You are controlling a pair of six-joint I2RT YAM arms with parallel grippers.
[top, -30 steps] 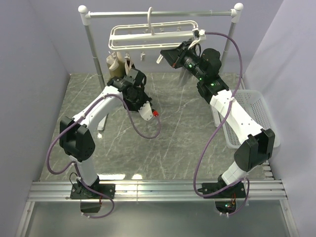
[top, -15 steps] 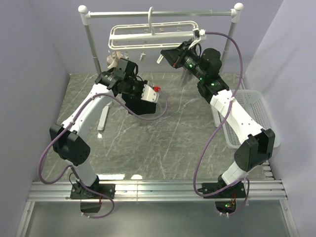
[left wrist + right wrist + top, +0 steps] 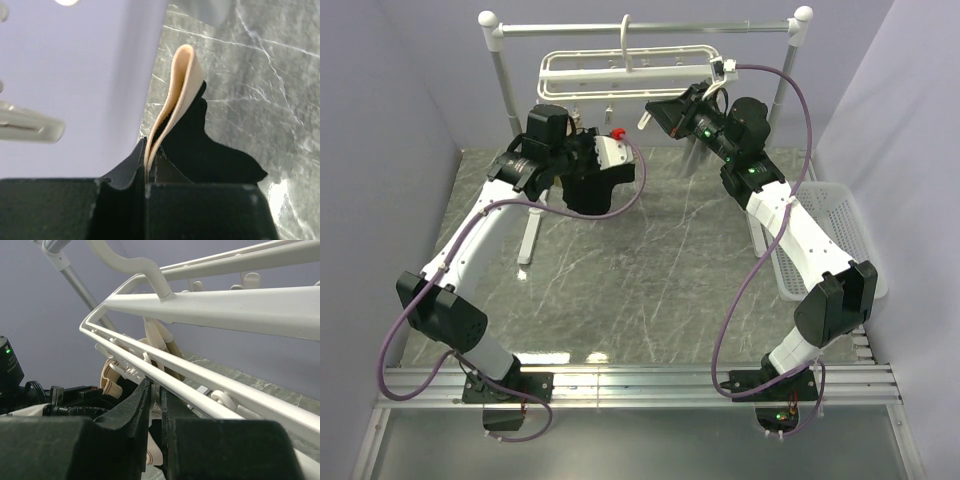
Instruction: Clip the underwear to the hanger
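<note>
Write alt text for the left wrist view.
The left gripper is shut on the underwear, pinching its folded tan waistband, black fabric spreading beyond. Grey marbled table at right, lilac wall at left, a blurred pale clip at the left edge.

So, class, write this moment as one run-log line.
left claw: shut on underwear by waistband | right claw: shut on clip of hanger | underwear: not yet clipped

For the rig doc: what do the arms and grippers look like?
Left arm and right arm: white shells, black joints, a loose purple cable each. Left gripper and right gripper: black, two tapered fingers. Green lights on the right arm.
</note>
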